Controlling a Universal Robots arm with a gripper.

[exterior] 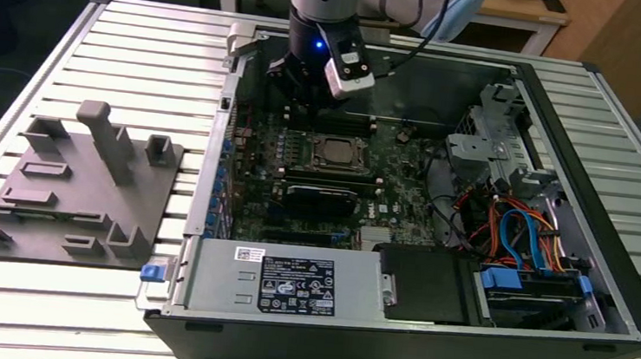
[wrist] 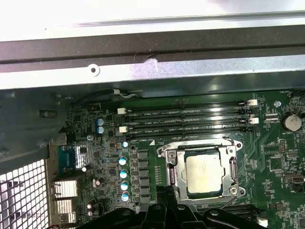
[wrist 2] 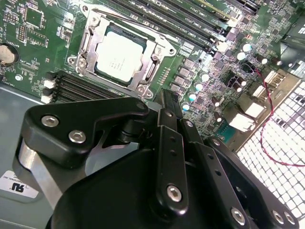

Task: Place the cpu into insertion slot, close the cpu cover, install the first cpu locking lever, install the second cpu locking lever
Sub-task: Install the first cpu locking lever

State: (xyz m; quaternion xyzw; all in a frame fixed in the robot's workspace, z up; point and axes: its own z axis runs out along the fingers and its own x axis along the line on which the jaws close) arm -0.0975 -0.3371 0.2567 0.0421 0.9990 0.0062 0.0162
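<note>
The cpu lies flat in the insertion slot on the green motherboard, silver top up. In both wrist views the cpu is framed by the silvery cpu cover, which lies down around it. A thin wire lever runs along one side of the socket. My gripper hangs just beyond the socket, over the memory slots, a little above the board. Its black fingertips stand together with nothing between them.
The open computer case stands on a slatted metal table. A grey fixture plate with upright pegs lies on the exterior view's left. A black card, a power supply and coloured cables crowd the case.
</note>
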